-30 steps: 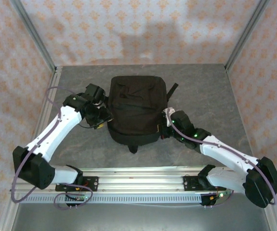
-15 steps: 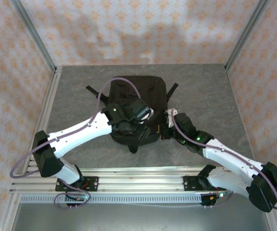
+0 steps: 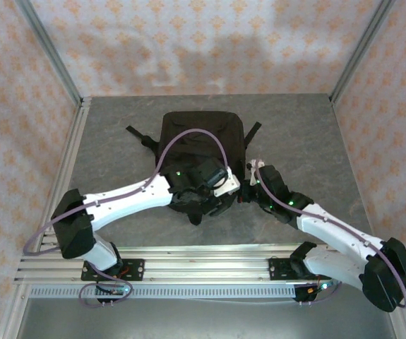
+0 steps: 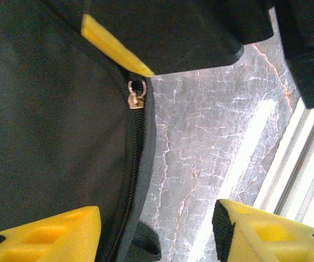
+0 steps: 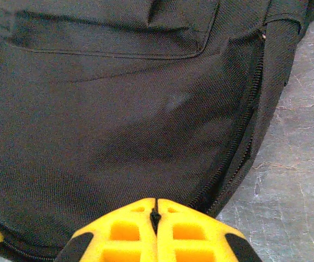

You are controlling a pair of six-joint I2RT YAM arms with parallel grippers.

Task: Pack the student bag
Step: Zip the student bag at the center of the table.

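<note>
- While the student bag point(image 3: 201, 138) lies flat, the left claw point(image 4: 155, 221) hangs spread over its zipper point(image 4: 134, 158).
- Right claw point(image 5: 155, 214), pressed together, pinches the bag's edge.

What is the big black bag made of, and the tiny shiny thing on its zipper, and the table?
The student bag looks like woven cloth, probably nylon or polyester: matte black with fine diagonal ribbing. The zipper pull looks like metal: it glints brassy. The table looks like grey stone with pale veins, though it could be a printed pattern.
</note>
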